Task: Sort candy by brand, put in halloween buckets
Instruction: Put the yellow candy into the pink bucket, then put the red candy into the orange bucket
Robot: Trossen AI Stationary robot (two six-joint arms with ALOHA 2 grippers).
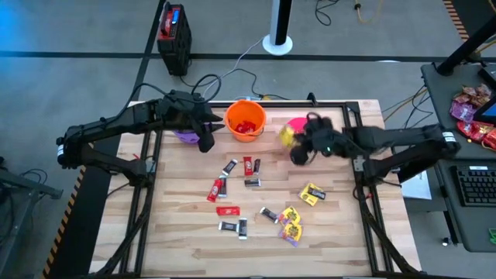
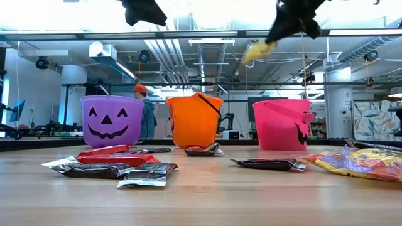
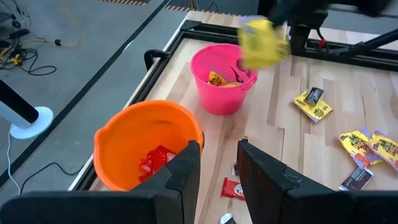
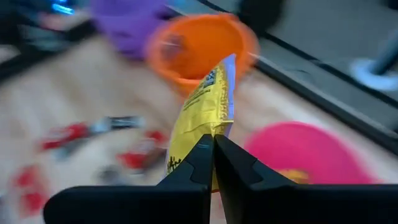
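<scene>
Three buckets stand in a row at the table's far edge: purple (image 2: pixel 112 121), orange (image 1: pixel 246 120) and pink (image 3: pixel 222 78). Red bars (image 1: pixel 216 190), dark bars (image 1: pixel 232 226) and yellow packets (image 1: pixel 312 193) lie scattered on the wood nearer the front. My right gripper (image 4: pixel 212 155) is high in the air beside the pink bucket, shut on a yellow packet (image 4: pixel 202 112). My left gripper (image 3: pixel 217 168) hovers open and empty between the purple and orange buckets, partly hiding the purple one in the high view. My right gripper pinches the yellow packet between its two fingers at one end (image 4: pixel 208 134). The rest of the packet sticks out past the fingertips. It is lifted clear of the table and hangs slanting below the gripper (image 2: pixel 257 50), next to the pink bucket.
Red pieces lie inside the orange bucket (image 3: pixel 158 163) and yellow ones in the pink bucket (image 3: pixel 217 79). A dark metal frame (image 1: pixel 353 116) runs along the table's edges. A heap of red and pink sweets (image 1: pixel 473 108) sits off the table to the right. A person (image 2: pixel 146 113) stands far behind.
</scene>
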